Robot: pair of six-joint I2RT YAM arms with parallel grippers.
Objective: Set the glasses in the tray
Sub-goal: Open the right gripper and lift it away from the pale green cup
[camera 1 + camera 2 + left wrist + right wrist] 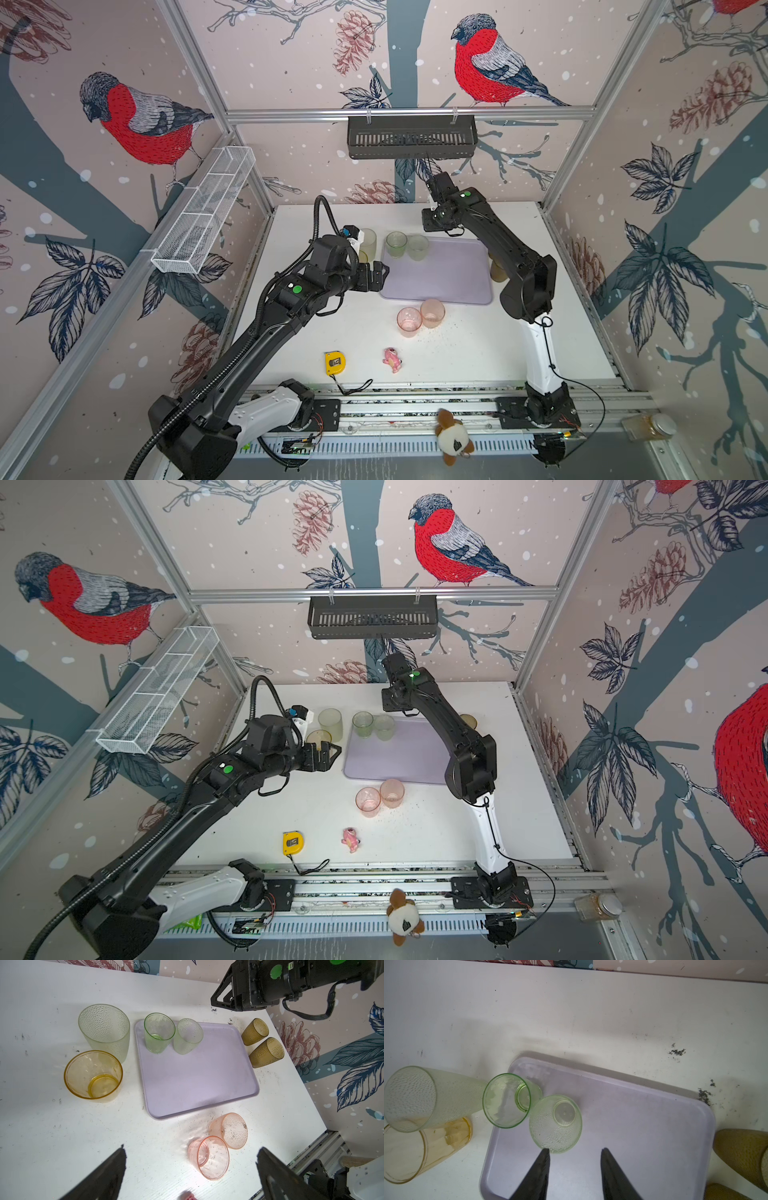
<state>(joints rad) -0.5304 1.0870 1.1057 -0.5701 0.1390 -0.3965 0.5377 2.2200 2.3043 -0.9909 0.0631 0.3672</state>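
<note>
Tray [633, 1126] holds green cup [506, 1101] and frosted cup [556, 1124] tight in its far left corner, sparing room; my right gripper [574, 1150] parted, empty; left gripper [192, 1148] wide.

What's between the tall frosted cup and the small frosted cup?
A clear green plastic tumbler, upright on the flat lavender tray, seen in the left wrist view.

You've got a yellow plastic tape measure [335, 362] w/ black cord near the white counter's [478, 365] front edge, small pink toy figure [392, 359] just right of it. Brown-and-white plush toy [454, 436] lies on the front aluminium rail [415, 409], amber jar w/ silver lid [648, 426] far right. Black slotted basket [411, 137] hangs at back, white wire mesh basket [203, 212] at left.
</note>
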